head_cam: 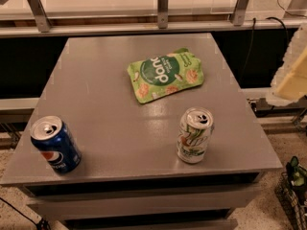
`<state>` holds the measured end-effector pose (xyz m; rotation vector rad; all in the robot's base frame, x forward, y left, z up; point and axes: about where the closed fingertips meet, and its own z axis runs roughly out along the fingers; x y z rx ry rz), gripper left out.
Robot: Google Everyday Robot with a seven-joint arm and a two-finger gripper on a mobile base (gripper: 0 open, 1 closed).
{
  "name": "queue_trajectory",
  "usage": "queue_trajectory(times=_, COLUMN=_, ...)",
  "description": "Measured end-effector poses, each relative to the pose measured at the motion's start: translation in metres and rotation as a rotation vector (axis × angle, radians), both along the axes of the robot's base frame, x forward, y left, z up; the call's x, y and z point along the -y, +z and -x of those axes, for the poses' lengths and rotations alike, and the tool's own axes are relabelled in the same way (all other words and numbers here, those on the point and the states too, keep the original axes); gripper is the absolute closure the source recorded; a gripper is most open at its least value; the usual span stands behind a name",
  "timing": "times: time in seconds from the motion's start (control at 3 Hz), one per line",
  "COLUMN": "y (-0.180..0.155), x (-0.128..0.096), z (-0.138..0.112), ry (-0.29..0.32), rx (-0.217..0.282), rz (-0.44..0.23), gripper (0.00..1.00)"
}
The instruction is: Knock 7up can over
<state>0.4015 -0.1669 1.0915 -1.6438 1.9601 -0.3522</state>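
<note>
- the tool (292, 78) shows only as a pale shape at the right edge of the view, off the counter's right side and higher than the cans; i cannot tell whether it is apart or together.
- the 7up can (195, 135) stands upright near the counter's near right corner, well apart from the tool, so the whole approach is still to be made; a sweep that passes too high would clear the pull-tab top and miss.
- contact low on the can would likely slide it along upright instead of tipping it, since an empty-looking aluminium can is light; a push nearer the top seems safer.
- the counter (110, 104) ends close behind the can on the near side and not far to its right, so a push toward either edge could send the can rolling off to the floor once it is down.
- the green snack pouch (166, 75) lies flat farther back and a little left; a push toward the far left could roll the can onto it, and a long sweep could drag it.
- the pepsi can (55, 144) stands at the near left corner, well apart; only an overshoot or a long roll leftward would bring it down too.
</note>
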Motion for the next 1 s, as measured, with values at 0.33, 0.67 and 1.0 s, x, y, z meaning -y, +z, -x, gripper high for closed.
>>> queue_trajectory(times=0.33, y=0.0, x=0.0, z=0.0, ry=0.0, rx=0.0, rz=0.0, gripper=0.0)
queue_trajectory(times=0.67, y=-0.001, x=0.001, z=0.003, ry=0.007, rx=-0.014, rz=-0.078, gripper=0.0)
queue_trajectory(times=1.0, y=-0.031, x=0.028, z=-0.006, ry=-0.018, rx=-0.07, rz=-0.246, gripper=0.0)
